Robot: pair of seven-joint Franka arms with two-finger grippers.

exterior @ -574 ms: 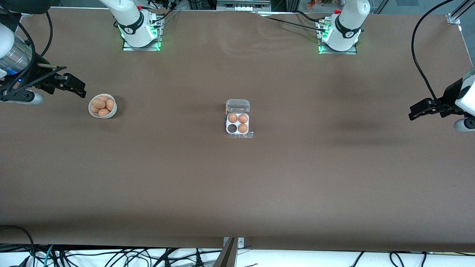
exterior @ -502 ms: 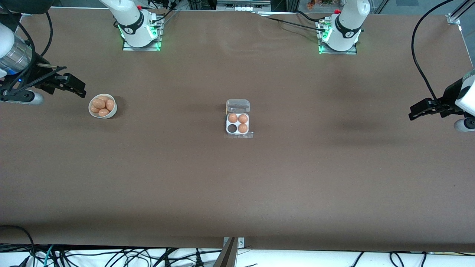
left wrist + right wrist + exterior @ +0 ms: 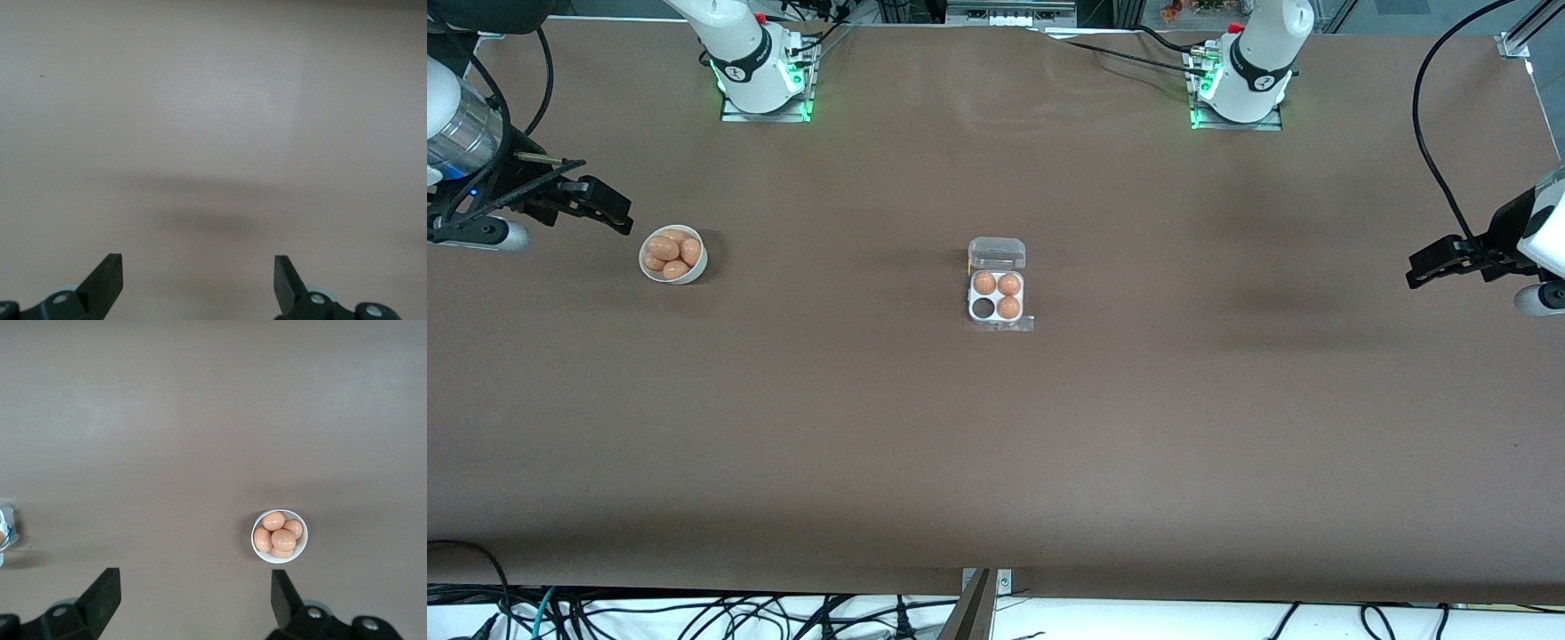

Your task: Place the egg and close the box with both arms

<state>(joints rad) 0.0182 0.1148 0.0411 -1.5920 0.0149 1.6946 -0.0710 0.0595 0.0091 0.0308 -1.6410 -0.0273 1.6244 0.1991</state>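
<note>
Waiting with fingers apart, right gripper (image 3: 618, 216) beside the bowl (image 3: 673, 254), left gripper (image 3: 1418, 267) well apart from the box (image 3: 997, 293), one cell empty, lid up: no egg placed yet.

Bowl (image 3: 673, 256) toward right arm's end; box (image 3: 997, 294) mid-table

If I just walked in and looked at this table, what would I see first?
Probably the box in the middle of the table, lid open, with three brown eggs and one empty cell. Next, the white bowl of eggs toward the right arm's end, beside the open right gripper. The open left gripper waits at the left arm's end.
</note>
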